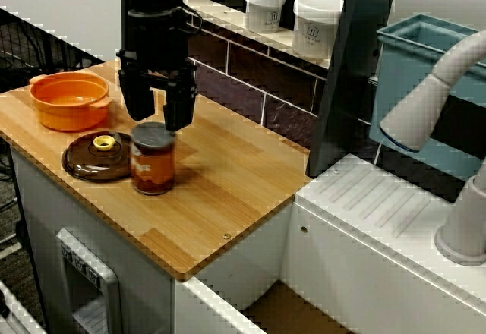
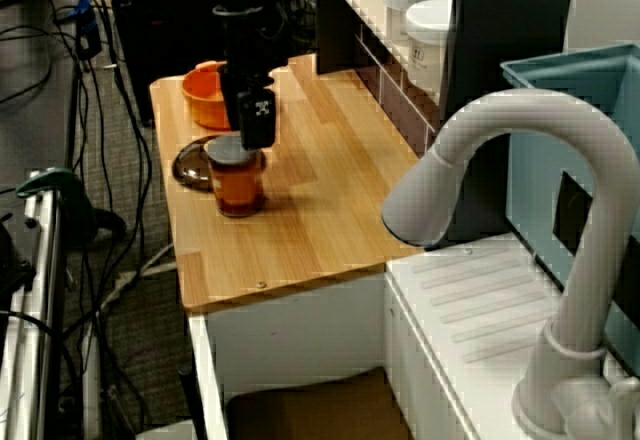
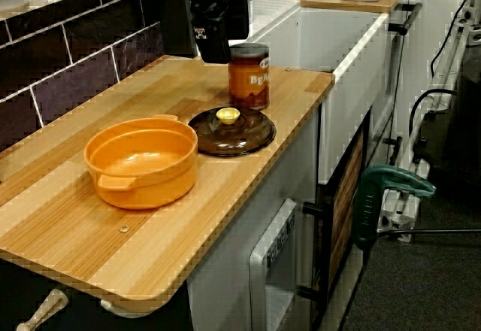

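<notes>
A reddish-brown can of beans with a grey lid stands upright on the wooden counter (image 1: 228, 190). My black gripper (image 1: 157, 110) hangs just above and slightly behind it, open, with nothing between its fingers. In the view from the sink side the gripper (image 2: 252, 125) overlaps the top of the can (image 2: 238, 185). From the counter's far end the gripper (image 3: 218, 41) shows up and left of the can (image 3: 249, 77). I cannot tell if a finger touches the lid.
A brown glass pot lid (image 1: 97, 157) with a yellow knob lies left of the can, almost touching it. An orange pot (image 1: 70, 100) sits beyond it. Two white tubs (image 1: 264, 7) stand on the back shelf. A white faucet (image 1: 440, 91) and sink lie right.
</notes>
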`<action>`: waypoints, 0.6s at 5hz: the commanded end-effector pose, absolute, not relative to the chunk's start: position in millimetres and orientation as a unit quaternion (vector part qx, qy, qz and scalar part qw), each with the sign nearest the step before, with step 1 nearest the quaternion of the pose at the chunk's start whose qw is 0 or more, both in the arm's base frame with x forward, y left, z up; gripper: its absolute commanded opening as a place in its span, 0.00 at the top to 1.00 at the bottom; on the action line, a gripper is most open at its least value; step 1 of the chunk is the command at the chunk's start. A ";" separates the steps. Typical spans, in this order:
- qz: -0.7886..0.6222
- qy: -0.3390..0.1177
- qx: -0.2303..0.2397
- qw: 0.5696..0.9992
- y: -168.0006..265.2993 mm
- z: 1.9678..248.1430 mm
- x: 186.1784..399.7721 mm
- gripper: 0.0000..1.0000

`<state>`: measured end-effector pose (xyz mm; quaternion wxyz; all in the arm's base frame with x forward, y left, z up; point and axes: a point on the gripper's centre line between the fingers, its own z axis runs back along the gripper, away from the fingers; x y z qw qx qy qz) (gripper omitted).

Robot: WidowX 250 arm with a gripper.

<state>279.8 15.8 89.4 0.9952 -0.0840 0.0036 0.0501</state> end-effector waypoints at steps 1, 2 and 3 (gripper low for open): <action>0.063 -0.028 -0.090 0.994 24.3 117.5 290.3 0.00; 0.045 -0.046 -0.074 0.995 36.0 126.6 286.4 0.00; 0.016 -0.054 -0.067 0.996 54.8 135.7 279.7 0.00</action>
